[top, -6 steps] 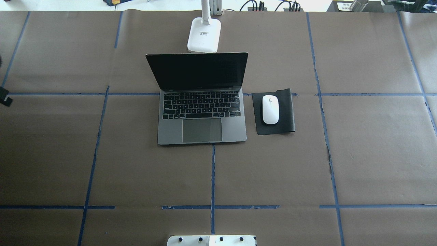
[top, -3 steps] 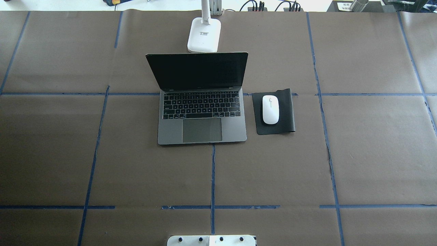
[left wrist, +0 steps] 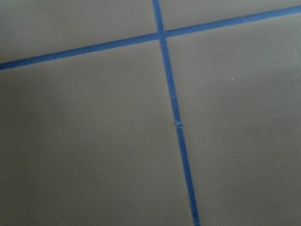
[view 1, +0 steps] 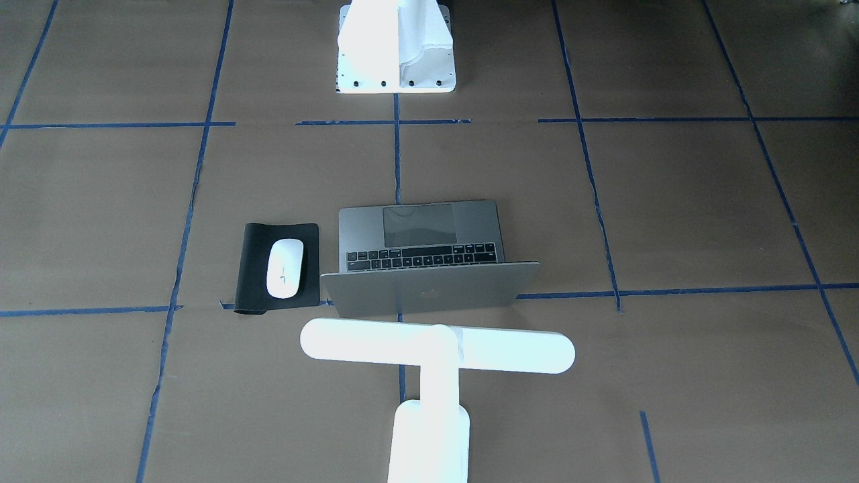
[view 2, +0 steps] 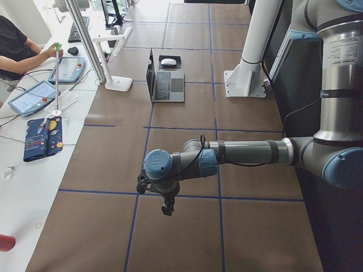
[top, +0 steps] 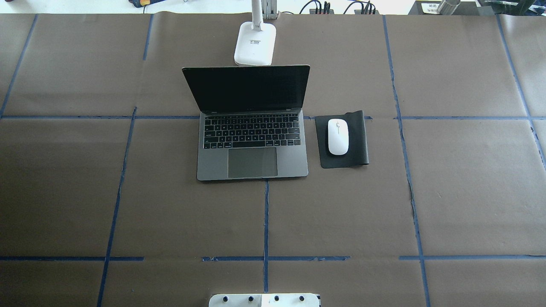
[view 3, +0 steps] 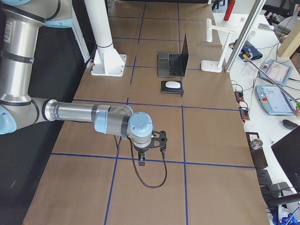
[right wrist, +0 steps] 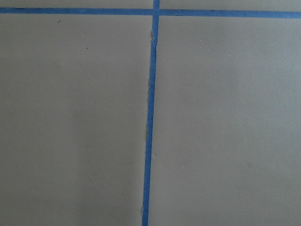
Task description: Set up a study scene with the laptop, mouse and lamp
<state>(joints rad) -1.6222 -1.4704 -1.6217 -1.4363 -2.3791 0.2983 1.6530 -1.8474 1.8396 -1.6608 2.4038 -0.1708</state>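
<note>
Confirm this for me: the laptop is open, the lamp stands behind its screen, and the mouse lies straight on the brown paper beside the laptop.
Not quite. The mouse lies on a black mat, not straight on the brown paper, as the overhead exterior view shows. The rest holds: the laptop is open and the lamp stands behind its screen.

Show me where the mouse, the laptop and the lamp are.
mouse [top: 338, 136], overhead view, centre of its white top.
laptop [top: 251, 132], overhead view, middle of its keyboard.
lamp [view 1: 439, 352], front-facing view, where bar meets stem.
</note>
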